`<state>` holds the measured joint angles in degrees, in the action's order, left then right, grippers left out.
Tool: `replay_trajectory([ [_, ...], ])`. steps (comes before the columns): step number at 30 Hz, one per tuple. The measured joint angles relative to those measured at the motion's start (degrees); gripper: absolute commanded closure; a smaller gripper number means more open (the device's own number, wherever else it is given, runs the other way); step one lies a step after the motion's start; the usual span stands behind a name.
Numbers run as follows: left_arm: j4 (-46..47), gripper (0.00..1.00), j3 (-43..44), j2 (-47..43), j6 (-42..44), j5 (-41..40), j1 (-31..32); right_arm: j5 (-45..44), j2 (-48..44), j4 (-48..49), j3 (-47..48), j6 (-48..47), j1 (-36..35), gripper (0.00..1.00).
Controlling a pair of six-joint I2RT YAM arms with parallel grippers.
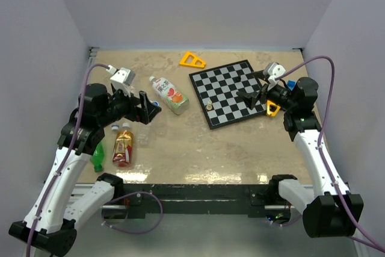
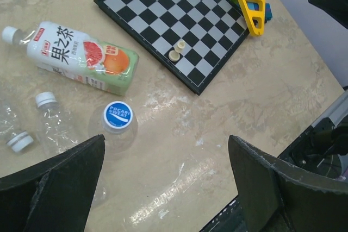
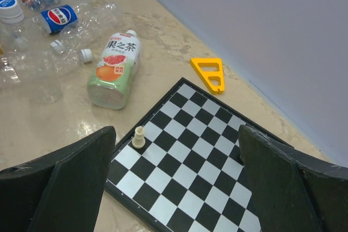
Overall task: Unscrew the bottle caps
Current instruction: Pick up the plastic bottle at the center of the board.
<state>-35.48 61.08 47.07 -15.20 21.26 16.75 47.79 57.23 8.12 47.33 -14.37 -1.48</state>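
The bottle caps (image 2: 45, 99) that I can see are on their bottles (image 1: 123, 147), which sit in a bunch on the left side of the table (image 1: 180, 154). On my left wrist camera I see a blue cap (image 2: 118, 116) on a clear bottle that stands up, close to the left claw (image 2: 166, 145). Just beside it lie two more clear bottles with white caps. A juice bottle (image 2: 81, 58) with a white, green and orange label lies on its side a bit farther off. Its white cap points away from the chessboard (image 2: 163, 9). The left claw is spread wide and has nothing in it. The right claw (image 3: 176, 131) hangs over the chessboard, well apart from the bottles. It too is spread wide with nothing in it. A small pale chess piece (image 3: 139, 137) stands on the board near its edge. A yellow triangle block (image 3: 209, 73) lies past the board, near the back wall.
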Motion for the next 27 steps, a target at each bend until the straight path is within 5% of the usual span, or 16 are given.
replay_trajectory([
  [9,-2.93,0.0,0.11,4.04,0.9,-2.95,5.9,0.9,0.0,0.0,0.0,-0.35,0.0,0.02],
  [27,-3.45,0.0,0.22,4.31,1.57,-5.03,5.9,2.75,0.46,-1.09,-0.02,-1.68,0.0,0.02],
])
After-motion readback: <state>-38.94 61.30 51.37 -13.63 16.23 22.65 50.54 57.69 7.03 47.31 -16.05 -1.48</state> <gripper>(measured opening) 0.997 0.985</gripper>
